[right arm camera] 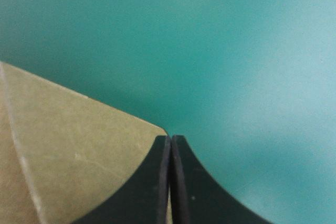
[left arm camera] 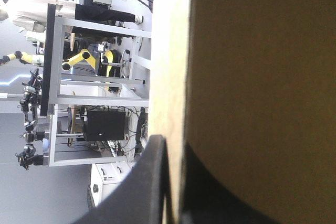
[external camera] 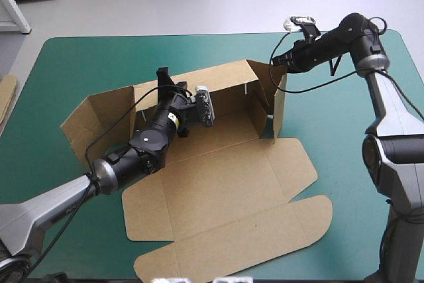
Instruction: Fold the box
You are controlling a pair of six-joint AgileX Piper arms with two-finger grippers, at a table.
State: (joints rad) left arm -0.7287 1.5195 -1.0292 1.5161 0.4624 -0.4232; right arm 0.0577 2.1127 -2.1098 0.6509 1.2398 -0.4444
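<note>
The brown box (external camera: 218,183) lies partly raised on the teal-green cover, its back wall (external camera: 225,87) upright and its lid panel flat toward the table's front edge. My left gripper (external camera: 162,75) sits on the back wall's top edge, near the left side wall. In the left wrist view the board (left arm camera: 252,77) stands edge-on between the black fingers, and the left gripper (left arm camera: 176,146) is shut on it. My right gripper (external camera: 277,62) is at the top corner of the raised right end flap (external camera: 279,107). Its fingers (right arm camera: 170,138) meet in a pointed arch, pinching the board's corner (right arm camera: 79,156).
The left side wall (external camera: 99,114) leans outward. A tucking flap (external camera: 305,220) lies flat at the front right. An edge of more brown board (external camera: 6,94) shows at the table's left edge. Bare teal-green cover (external camera: 344,130) stretches to the right of the box.
</note>
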